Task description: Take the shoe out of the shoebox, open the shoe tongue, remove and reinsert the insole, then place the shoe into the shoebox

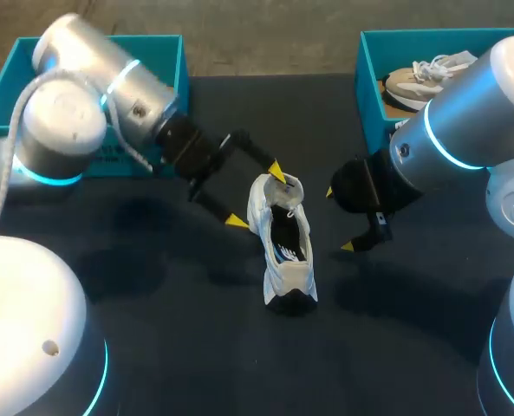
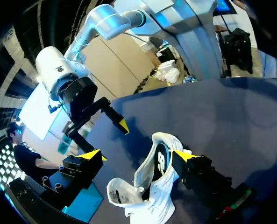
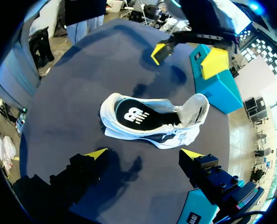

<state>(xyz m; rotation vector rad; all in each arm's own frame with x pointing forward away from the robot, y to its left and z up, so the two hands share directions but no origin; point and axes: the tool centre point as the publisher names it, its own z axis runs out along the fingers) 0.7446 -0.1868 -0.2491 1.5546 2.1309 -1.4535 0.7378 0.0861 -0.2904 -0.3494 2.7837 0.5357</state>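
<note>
1. Dark blue counter (image 1: 196, 364), bearing one shoe near its middle and a teal box at each far corner.
2. Silver left arm (image 1: 92, 95) with a cyan light ring, entering from the left and crossing in front of the box on that side. Matching right arm (image 1: 465, 130), entering from the right and overlapping the near corner of the other box.
3. Teal left shoebox (image 1: 1, 108) at the far left corner, mostly hidden by the arm; contents not visible.
4. Teal right shoebox (image 1: 369, 78) at the far right corner, holding a laced tan-and-white shoe (image 1: 421, 78).
5. White shoe (image 1: 283, 243) on the counter, outside both boxes and between the two grippers. Dark end toward the near edge, tongue end toward the far edge.
6. Left gripper (image 1: 257, 197), fingers spread wide and holding nothing. One yellow tip at the shoe's far end by the tongue, contact there unclear; other tip just beside the shoe's left flank. In the left wrist view, shoe partly between the fingers.
7. Right gripper (image 1: 339, 219), fingers likewise wide apart and empty, near the shoe's right side but clear of it. In the right wrist view, shoe lying ahead of the two tips.
8. Tongue (image 3: 194, 107), folded back from the opening.
9. Black insole (image 3: 133, 114) with a white mark, seated inside the shoe and plainly exposed.
</note>
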